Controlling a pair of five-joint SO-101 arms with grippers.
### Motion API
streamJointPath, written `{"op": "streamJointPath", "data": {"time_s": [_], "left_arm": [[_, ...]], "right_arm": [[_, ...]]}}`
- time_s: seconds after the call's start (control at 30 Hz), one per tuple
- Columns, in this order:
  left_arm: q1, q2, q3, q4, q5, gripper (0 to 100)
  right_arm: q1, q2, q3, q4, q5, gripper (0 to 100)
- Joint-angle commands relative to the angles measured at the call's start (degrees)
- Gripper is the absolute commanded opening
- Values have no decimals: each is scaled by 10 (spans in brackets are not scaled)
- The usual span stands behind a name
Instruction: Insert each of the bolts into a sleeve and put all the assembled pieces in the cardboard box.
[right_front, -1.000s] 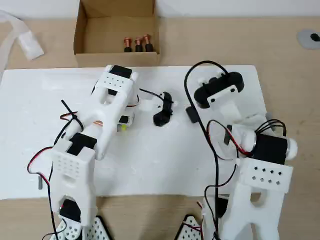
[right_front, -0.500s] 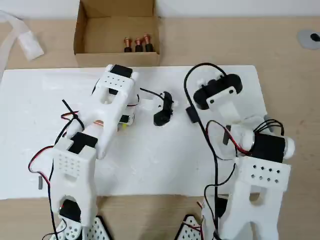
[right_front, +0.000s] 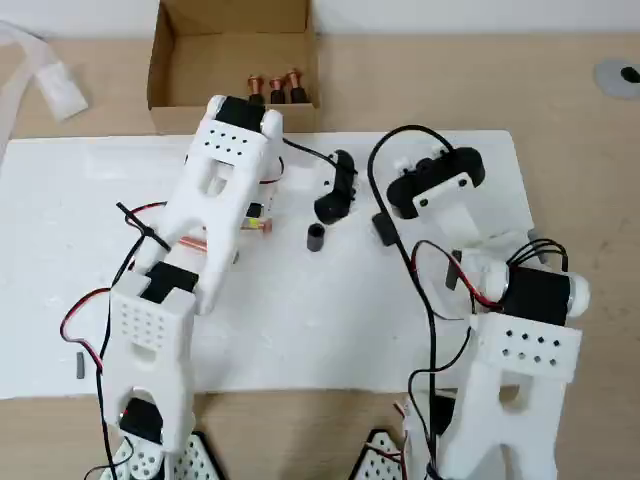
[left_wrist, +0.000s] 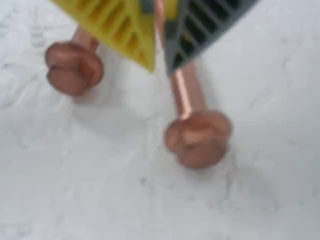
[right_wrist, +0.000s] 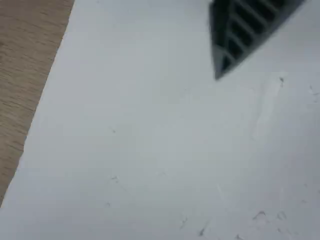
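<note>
White sheet (right_front: 330, 320) on wooden desk (right_front: 580, 130): left tool (left_wrist: 160, 60) pinching copper bolt (left_wrist: 192, 125); second copper bolt (left_wrist: 72, 67) beside; right tool (right_wrist: 222, 65): cannot tell.

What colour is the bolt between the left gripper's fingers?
The bolt is shiny copper, clearest in the left wrist view.

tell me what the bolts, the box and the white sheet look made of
Gripped bolt and loose bolt: metal, copper-coloured and softly glossy, going by the sheen on heads and shank; possibly plated. Cardboard box: matte brown cardboard, with folded flaps. White sheet: probably foam board, matte, with a pitted, scuffed surface; hard to be sure.
</note>
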Motion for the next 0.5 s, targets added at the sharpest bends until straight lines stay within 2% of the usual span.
{"op": "streamJointPath", "data": {"time_s": [0.0,0.17,0.47], "left_arm": [[-12,-3,-25,7,-28,29],[-11,11,-26,4,-7,116],[-28,91,-30,-83,15,125]], "right_arm": [[11,-13,0,-11,0,401],[11,-13,0,-11,0,401],[11,-13,0,-11,0,401]]}}
